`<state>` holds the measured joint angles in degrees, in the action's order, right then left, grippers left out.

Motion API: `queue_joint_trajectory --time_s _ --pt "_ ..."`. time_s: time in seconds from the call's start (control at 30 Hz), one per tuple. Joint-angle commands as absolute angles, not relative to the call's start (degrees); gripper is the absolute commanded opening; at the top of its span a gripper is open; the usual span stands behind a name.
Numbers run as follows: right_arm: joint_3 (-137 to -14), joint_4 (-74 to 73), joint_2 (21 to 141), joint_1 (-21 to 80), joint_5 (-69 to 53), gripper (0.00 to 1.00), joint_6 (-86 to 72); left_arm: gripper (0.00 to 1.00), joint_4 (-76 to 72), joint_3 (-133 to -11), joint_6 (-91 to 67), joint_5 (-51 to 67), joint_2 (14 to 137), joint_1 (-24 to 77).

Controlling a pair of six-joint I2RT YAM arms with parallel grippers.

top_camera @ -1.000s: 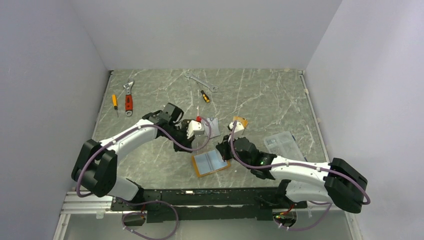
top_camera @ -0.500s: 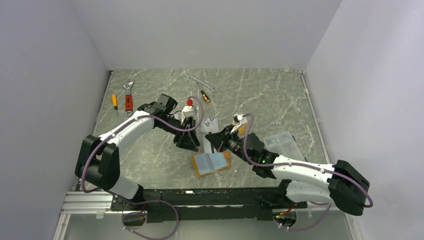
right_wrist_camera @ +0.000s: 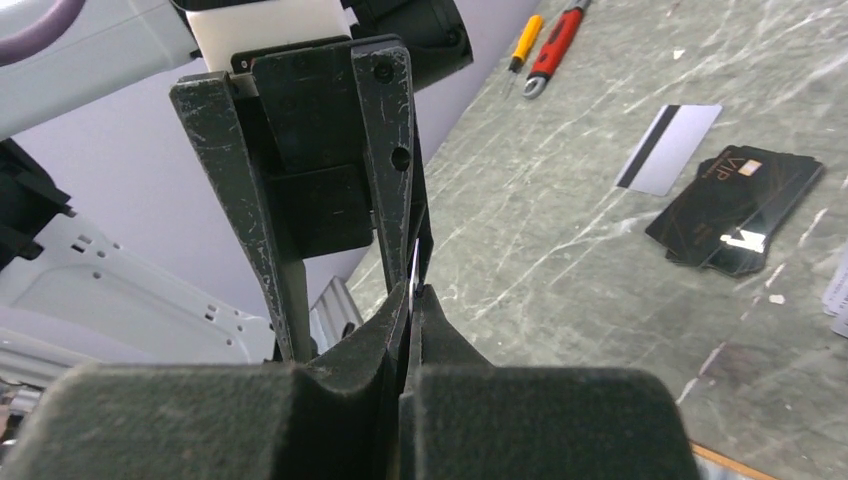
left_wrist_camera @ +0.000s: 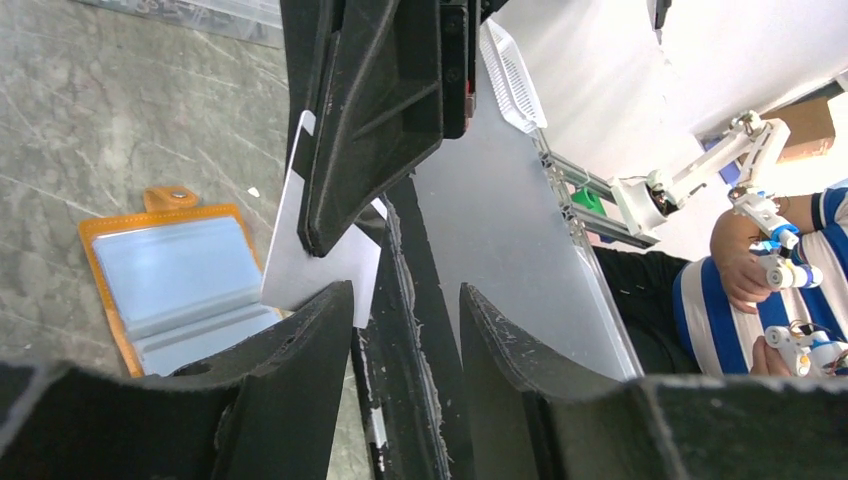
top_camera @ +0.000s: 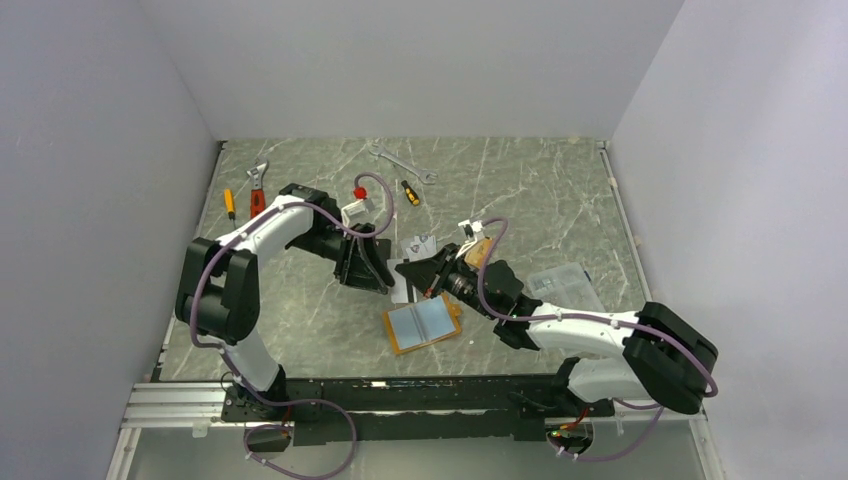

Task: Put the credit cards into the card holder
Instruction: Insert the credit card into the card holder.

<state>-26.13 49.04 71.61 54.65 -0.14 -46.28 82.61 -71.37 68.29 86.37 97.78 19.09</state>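
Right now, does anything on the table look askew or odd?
Nothing looks damaged. The dark cards lie in a skewed, overlapping pile beside a silver card; the open card holder lies slightly crooked.

A grey-green marbled table point(top_camera: 540, 190) carries everything. The card holder point(top_camera: 425, 324) lies open on it, orange border up and pale pockets showing. Just beyond the holder lie a silver card point(right_wrist_camera: 668, 135) with a black stripe and a fanned stack of dark cards point(right_wrist_camera: 735, 208) (the top one reads VIP). To the holder's right sits a clear plastic box point(top_camera: 566, 289). Well beyond the holder lie a silver spanner point(top_camera: 402, 163) and a small orange-handled screwdriver point(top_camera: 410, 192). Far to its left lie a red-handled adjustable wrench point(top_camera: 258, 196) and a yellow screwdriver point(top_camera: 229, 204).
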Motion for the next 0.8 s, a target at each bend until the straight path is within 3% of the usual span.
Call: queue_joint_trajectory --time_s 0.0,0.23,0.27,0.3,0.33,0.4,0.5,0.53,0.6,0.77 --pt "-28.23 56.91 72.06 54.59 -2.82 0.00 -48.62 0.48 89.36 -71.03 77.61 93.17 95.13 19.06" --pt "-28.61 44.37 63.50 52.68 -1.88 0.00 -44.02 0.47 83.03 -68.91 70.04 92.09 91.98 18.31" --pt "-28.42 42.71 61.80 52.32 -1.51 0.00 -43.69 0.61 80.56 -68.32 67.10 91.84 91.26 18.28" --pt "-28.31 41.47 60.36 52.18 -1.34 0.00 -43.32 0.88 76.81 -67.63 64.03 91.55 90.42 18.28" --pt "-28.25 40.80 59.39 52.16 -1.35 0.00 -43.00 0.98 72.88 -66.86 59.49 90.96 89.60 18.27" --pt "-28.50 40.28 58.92 52.13 -2.25 0.00 -43.16 0.99 61.61 -64.52 46.39 88.68 87.36 18.27" --pt "-28.29 42.94 60.97 52.19 -4.44 0.00 -45.15 0.99 29.95 -55.66 12.99 78.85 79.48 18.54" --pt "-28.00 44.30 61.64 52.20 -4.75 0.00 -45.88 0.99 25.58 -53.93 8.59 77.80 77.09 18.54" --pt "-27.48 46.63 63.09 52.21 -4.71 0.00 -46.92 1.00 31.34 -57.23 10.51 78.66 77.77 19.15" --pt "-29.11 50.56 66.09 52.24 -6.13 0.00 -47.86 0.99 23.94 -55.38 1.79 79.03 77.29 19.23"
